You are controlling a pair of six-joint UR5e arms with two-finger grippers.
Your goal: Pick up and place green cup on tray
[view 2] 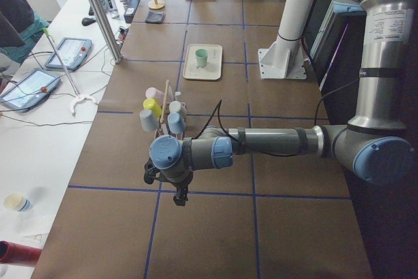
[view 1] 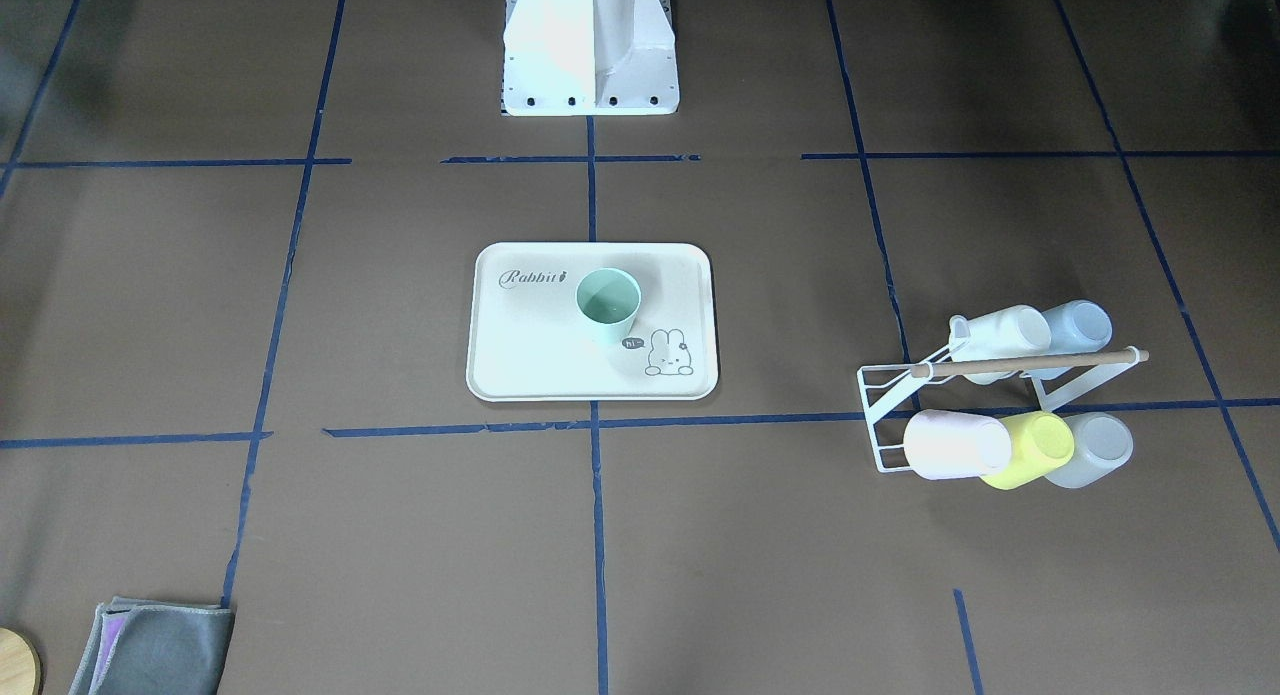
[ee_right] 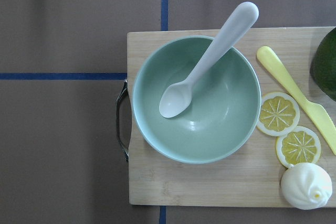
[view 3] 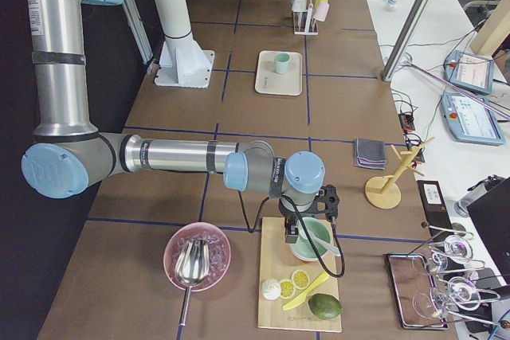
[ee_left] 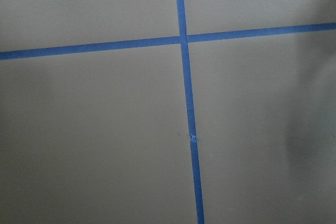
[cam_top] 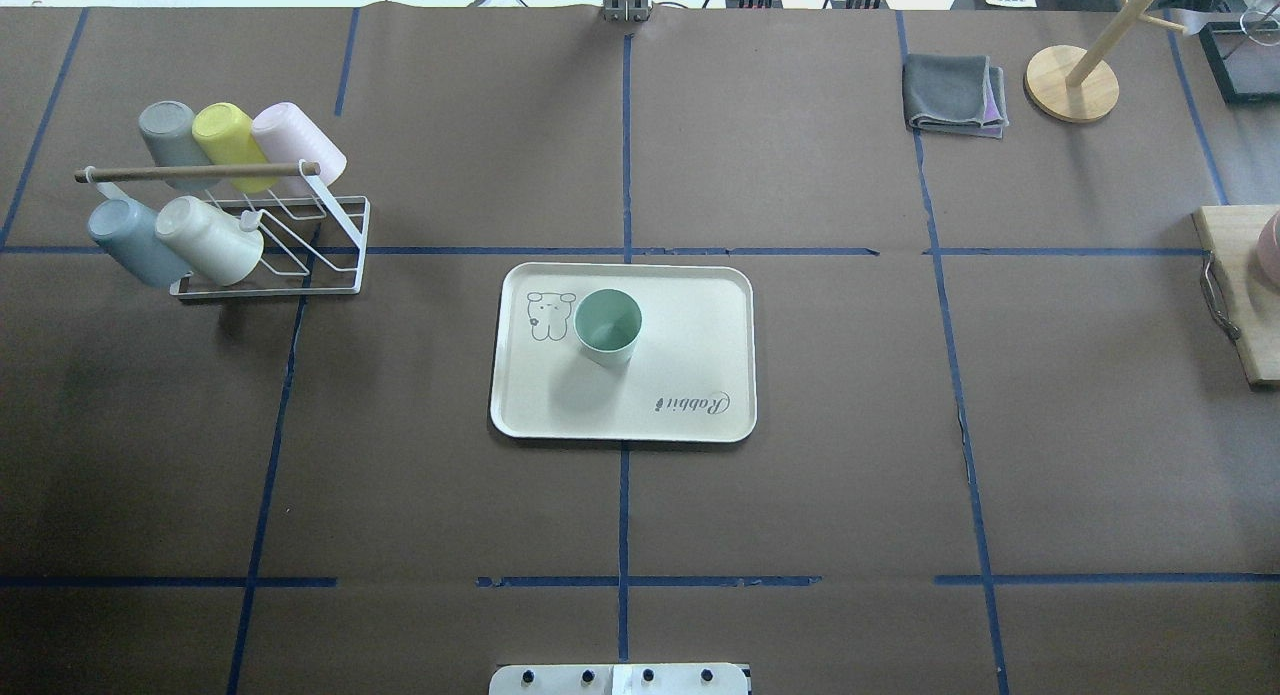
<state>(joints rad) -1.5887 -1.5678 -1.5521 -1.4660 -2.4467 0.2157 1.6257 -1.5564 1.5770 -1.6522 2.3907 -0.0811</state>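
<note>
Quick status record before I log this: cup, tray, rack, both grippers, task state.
green cup: upright, mouth up, standing on the tray beside the bunny drawing
tray: flat at table centre, holds only the cup
rack: on the robot's left, five cups on its pegs, including a yellow cup
left gripper: above bare table past the rack; open
right gripper: above the bowl on the cutting board; open
task state: cup placed, looks complete
</note>
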